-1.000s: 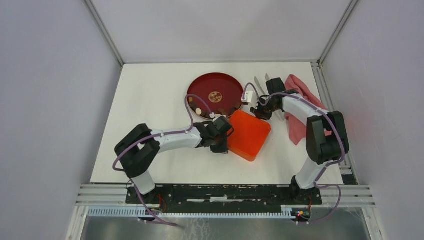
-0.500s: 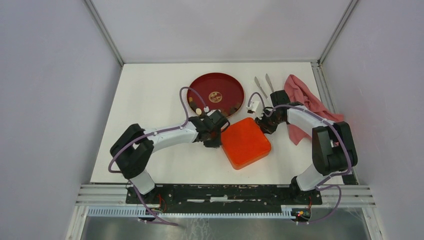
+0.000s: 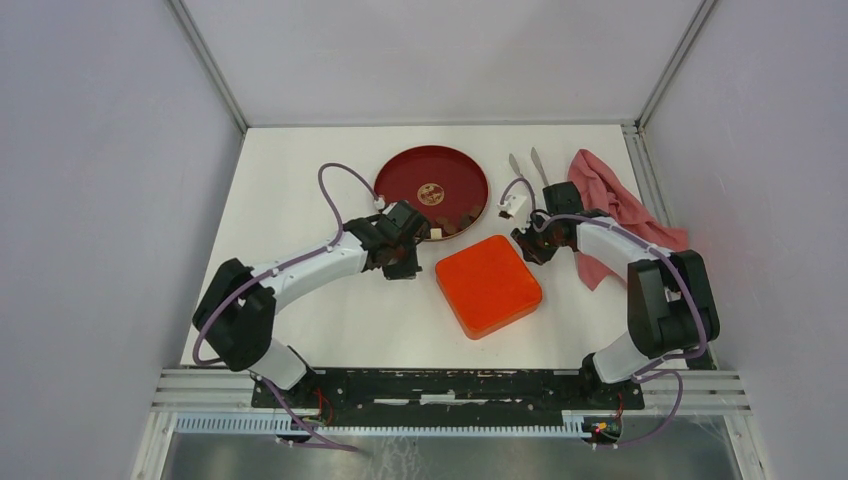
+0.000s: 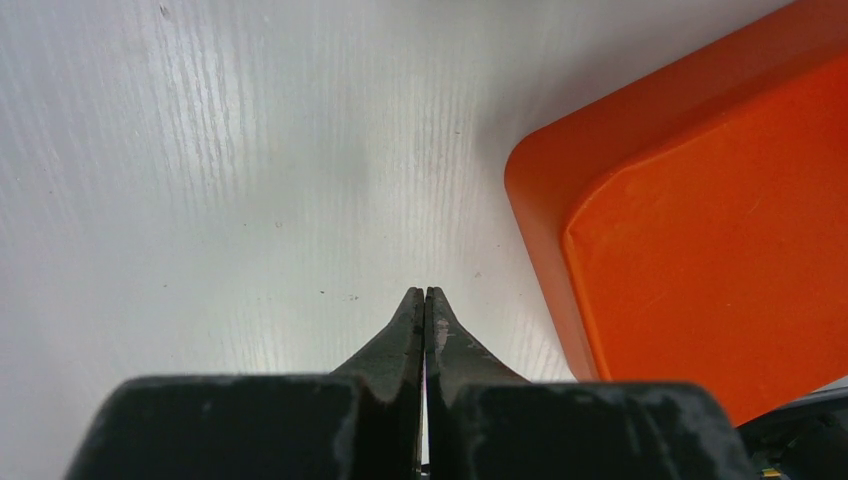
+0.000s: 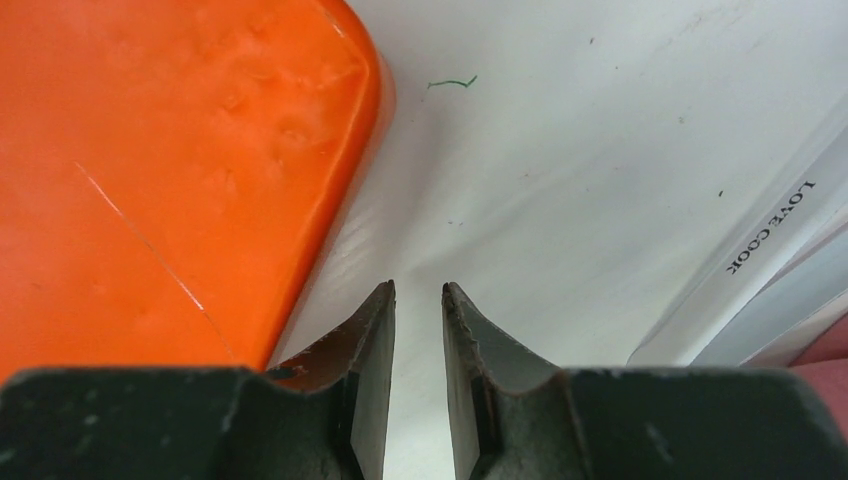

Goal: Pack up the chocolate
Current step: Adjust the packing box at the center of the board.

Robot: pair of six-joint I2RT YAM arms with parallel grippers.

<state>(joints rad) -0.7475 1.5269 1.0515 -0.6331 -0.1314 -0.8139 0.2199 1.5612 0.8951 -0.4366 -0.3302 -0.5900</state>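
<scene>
Progress: You are looking at a job that, by my judgement, is only partly done. A cluster of chocolate [image 3: 458,221] is lying unpacked on the plate [image 3: 405,172].
Box: The orange box [image 3: 488,284] is sitting just near of the plate, between the two arms. It is showing only a smooth closed face, so you cannot tell whether anything is lying inside.
Left to do: You are likely needing to get the box open and carry the plate's pieces over.
Chocolate: Small pieces, mostly dark brown with one or two pale ones, are crowding the plate's near-right rim.
Left gripper: The left gripper [image 4: 425,300] is hovering over the table [image 4: 250,150] just left of the box, its fingers pressing together and holding nothing.
Right gripper: The right gripper [image 5: 418,292] is hanging by the box's far-right corner, jaws standing slightly apart and gripping nothing.
Tongs: The tongs [image 3: 527,168] are lying right of the plate, with neither gripper touching them.
</scene>
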